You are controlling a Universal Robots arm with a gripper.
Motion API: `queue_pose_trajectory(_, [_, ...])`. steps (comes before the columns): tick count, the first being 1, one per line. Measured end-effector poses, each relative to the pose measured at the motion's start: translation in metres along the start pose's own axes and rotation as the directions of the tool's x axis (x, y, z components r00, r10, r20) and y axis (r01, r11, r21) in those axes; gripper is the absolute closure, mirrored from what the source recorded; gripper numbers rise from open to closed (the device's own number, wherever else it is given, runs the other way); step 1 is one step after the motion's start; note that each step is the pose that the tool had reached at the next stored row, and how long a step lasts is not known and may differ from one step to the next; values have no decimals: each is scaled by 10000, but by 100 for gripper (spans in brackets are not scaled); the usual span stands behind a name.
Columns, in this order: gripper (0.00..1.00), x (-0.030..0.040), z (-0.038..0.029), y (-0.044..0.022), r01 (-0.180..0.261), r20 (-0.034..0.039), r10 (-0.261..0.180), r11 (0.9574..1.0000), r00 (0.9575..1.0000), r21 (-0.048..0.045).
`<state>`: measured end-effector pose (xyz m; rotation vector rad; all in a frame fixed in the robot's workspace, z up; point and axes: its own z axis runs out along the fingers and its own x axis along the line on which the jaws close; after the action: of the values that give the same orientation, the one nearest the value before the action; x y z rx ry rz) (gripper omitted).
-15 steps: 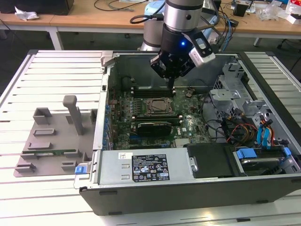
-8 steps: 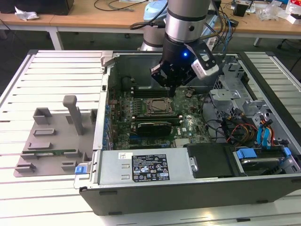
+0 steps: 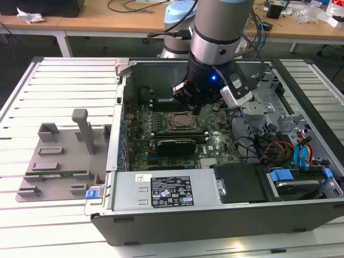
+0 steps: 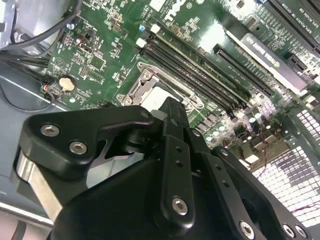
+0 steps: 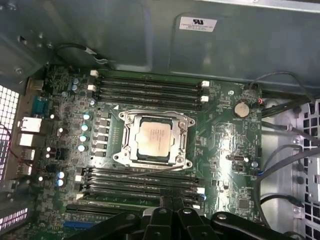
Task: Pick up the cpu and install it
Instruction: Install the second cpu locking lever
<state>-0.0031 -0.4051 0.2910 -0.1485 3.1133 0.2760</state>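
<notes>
The cpu point(image 5: 156, 140) is a small square chip with a pale metal top. It lies flat inside the metal-edged socket frame point(image 5: 125, 150) in the middle of the green motherboard point(image 5: 225, 145). In the second wrist view a corner of the cpu point(image 4: 161, 94) peeks out just past the black fingertips point(image 4: 171, 107). My gripper point(image 5: 171, 205) hangs a little above the board beside the socket, shut, with nothing between its fingers. In the exterior view the gripper point(image 3: 196, 105) is inside the open computer case point(image 3: 123, 183), just above the socket point(image 3: 180, 122).
Black memory slots point(image 5: 150, 85) run along both sides of the socket. Grey cables point(image 5: 285, 150) and a drive cage point(image 3: 279, 123) crowd one side of the case. A grey fixture tray point(image 3: 59, 161) with a green memory stick point(image 3: 59, 174) lies outside on the exterior view's left.
</notes>
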Motion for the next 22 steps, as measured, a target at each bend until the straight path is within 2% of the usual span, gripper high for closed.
queue_pose_trajectory(4, [89, 68, 167, -28, 0, -3, 0, 10000, 10000, 32])
queue_pose_trajectory(6, [89, 95, 211, -28, 0, -7, 0, 10000, 10000, 72])
queue_pose_trajectory(7, [89, 107, 229, -19, 0, -19, 0, 9998, 10000, 174])
queue_pose_trajectory(9, [89, 118, 257, 34, 6, -70, -1, 9974, 10000, 714])
queue_pose_trajectory(10, [89, 124, 304, 52, 7, -75, -1, 9970, 10000, 768])
queue_pose_trajectory(13, [89, 132, 393, 59, 6, -76, 0, 9970, 10000, 771])
queue_pose_trajectory(15, [89, 152, 452, 137, 7, -75, -1, 9970, 10000, 770])
queue_pose_trajectory(16, [89, 160, 467, 152, 8, -76, -2, 9970, 10000, 770])
queue_pose_trajectory(19, [89, 249, 562, 157, 7, -74, -1, 9970, 10000, 769])
queue_pose_trajectory(22, [89, 324, 622, 154, 7, -74, -1, 9970, 10000, 770])
